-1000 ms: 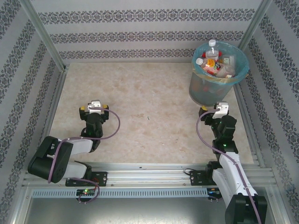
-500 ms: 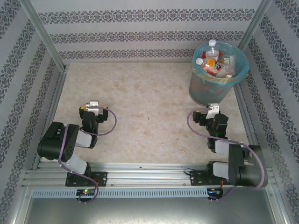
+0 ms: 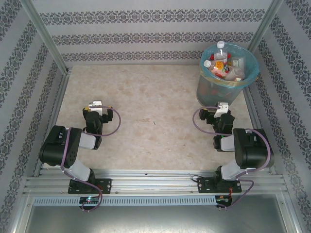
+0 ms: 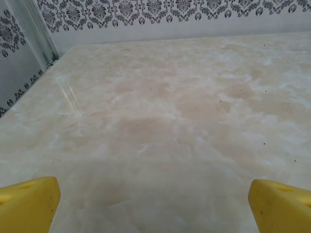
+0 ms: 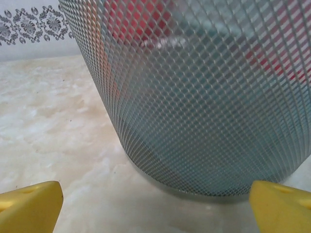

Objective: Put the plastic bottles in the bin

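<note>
Basically wrap-up, by my read: no loose bottle on the marbled table (image 3: 146, 97) in the overhead. The plastic bottles (image 3: 219, 68) sit heaped inside the mesh bin (image 3: 212, 94) at the far right corner, with the blue liner bag (image 3: 251, 73) folded over the rim. One white-capped bottle (image 3: 221, 50) stands upright, neck above the rim.

Left gripper (image 4: 154, 204): jaws spread wide, nothing between the yellow fingertips (image 4: 28, 204), bare table ahead. Arm folded low near its base, well apart from the bin.

Right gripper (image 5: 155, 206): also released and empty, yellow fingertips (image 5: 279, 206) at the frame corners. It faces the bin wall at close range, low near its foot; red labels show through the mesh. Touching or not, can't tell from the overhead; the wrist view suggests a small gap.

How to do it well:
- Back the right wrist straight off from the bin, no sideways sweep. Its purple cable loop (image 3: 197, 120) hangs near the bin's foot too.
- Don't bump the bin: the load looks light and piled high, and that upright bottle seems likeliest to tip out.
- Park with jaws open; nothing to hold.
- Before calling it done, check blind spots: behind the bin and under both folded arms are hidden from overhead.
</note>
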